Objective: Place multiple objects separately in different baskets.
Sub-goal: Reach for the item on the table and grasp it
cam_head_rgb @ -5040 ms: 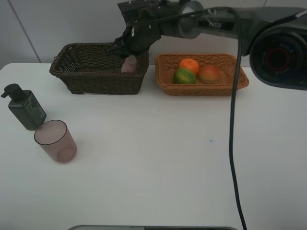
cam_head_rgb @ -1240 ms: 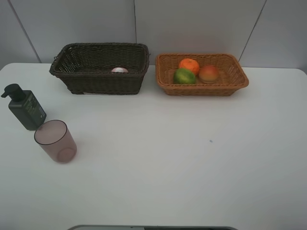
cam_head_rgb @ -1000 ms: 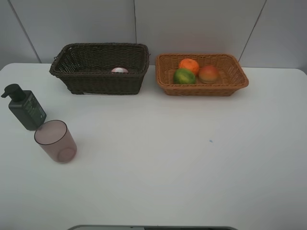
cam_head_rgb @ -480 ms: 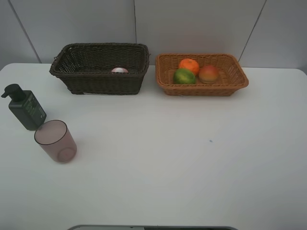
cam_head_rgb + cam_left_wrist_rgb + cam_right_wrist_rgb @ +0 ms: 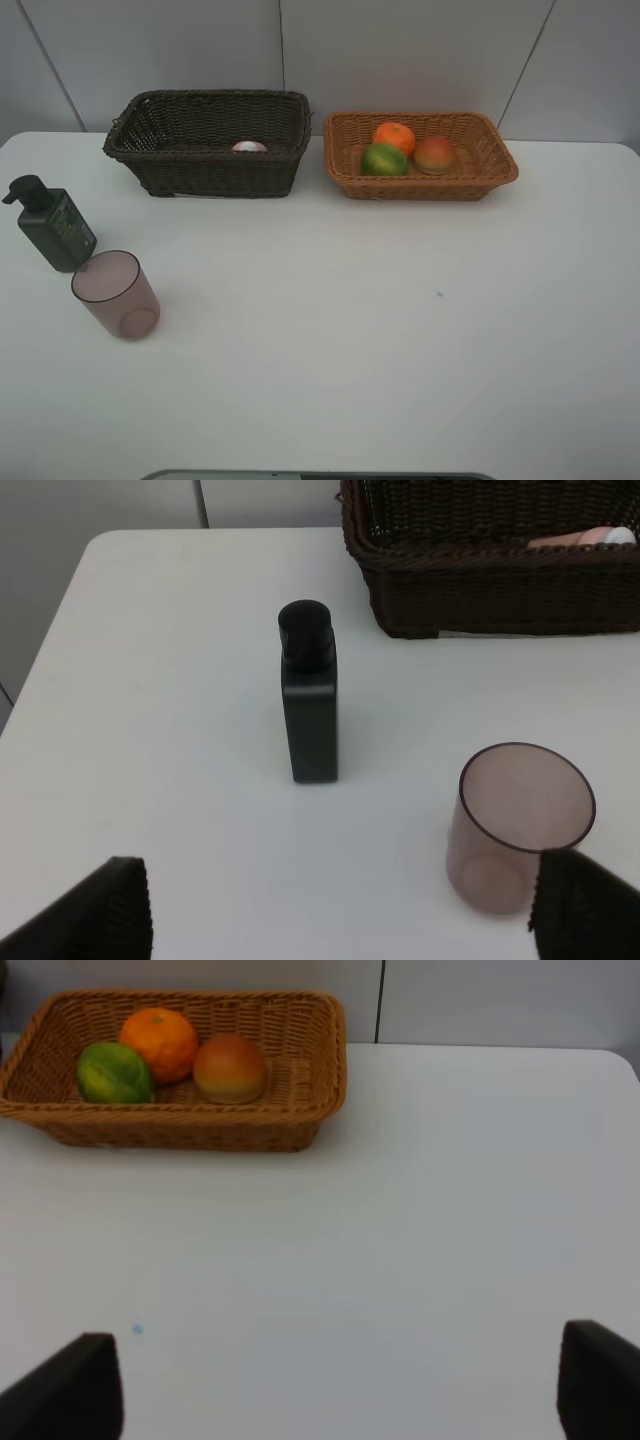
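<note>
**Q:** How is the left gripper (image 5: 342, 870) shown?
**A:** It is spread wide. Only its two dark fingertips (image 5: 100, 910) are seen, and nothing is held between them.

**Q:** And the right gripper (image 5: 340, 1340)?
**A:** It is likewise held wide, with nothing gripped. Only bare table (image 5: 350, 330) is seen between its fingers.

**Q:** Where are the baskets placed?
**A:** Places are read from the high camera, with the table's centre taken as the dial. The dark brown basket (image 5: 220, 175) is set at eleven o'clock and the orange-tan basket (image 5: 420, 186) at one o'clock. They stand side by side with a narrow gap between them.

**Q:** What is contained in each?
**A:** The pink bottle (image 5: 249, 147) lies in the dark brown basket, largely hidden by the near wall. Three fruits are gathered in the orange-tan basket. The green fruit (image 5: 384, 159) is found at seven o'clock of the orange (image 5: 395, 136), and the red-yellow fruit (image 5: 436, 154) at four o'clock of it.

**Q:** What is found outside the baskets?
**A:** The pump bottle (image 5: 55, 225) stands upright at nine o'clock. The cup (image 5: 115, 293) is set mouth up just beside it, at five o'clock of the bottle.
</note>
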`<control>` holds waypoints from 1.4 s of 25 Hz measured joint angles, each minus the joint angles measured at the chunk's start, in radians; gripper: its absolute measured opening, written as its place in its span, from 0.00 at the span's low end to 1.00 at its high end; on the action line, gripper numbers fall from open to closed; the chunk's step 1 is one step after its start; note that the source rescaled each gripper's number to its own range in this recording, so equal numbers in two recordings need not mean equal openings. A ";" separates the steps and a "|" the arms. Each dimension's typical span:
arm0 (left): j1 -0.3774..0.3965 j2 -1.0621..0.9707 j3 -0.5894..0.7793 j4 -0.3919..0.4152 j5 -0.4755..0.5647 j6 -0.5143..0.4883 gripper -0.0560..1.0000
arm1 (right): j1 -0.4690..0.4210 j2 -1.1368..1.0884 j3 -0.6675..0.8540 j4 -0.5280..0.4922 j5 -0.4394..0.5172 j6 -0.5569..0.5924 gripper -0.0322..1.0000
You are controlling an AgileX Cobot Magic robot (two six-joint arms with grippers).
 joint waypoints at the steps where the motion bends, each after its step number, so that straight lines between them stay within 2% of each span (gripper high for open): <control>1: 0.000 0.000 0.000 0.000 0.000 0.000 0.98 | 0.000 0.000 0.000 0.000 0.000 0.000 0.87; 15: 0.000 0.000 0.000 0.002 0.000 0.002 0.98 | 0.000 0.000 0.000 0.000 0.000 0.000 0.87; 18: 0.000 0.043 -0.007 0.028 -0.006 0.002 0.98 | 0.000 0.000 0.000 0.000 0.000 0.000 0.87; 23: 0.000 0.317 -0.076 0.065 -0.085 0.002 0.98 | 0.000 0.000 0.000 0.000 0.000 0.000 0.87; 29: 0.000 0.772 -0.263 0.063 -0.141 0.002 0.98 | 0.000 0.000 0.000 0.000 0.000 0.000 0.87; 35: 0.000 1.161 -0.474 -0.005 -0.143 0.002 0.98 | 0.000 0.000 0.000 0.000 0.000 0.000 0.87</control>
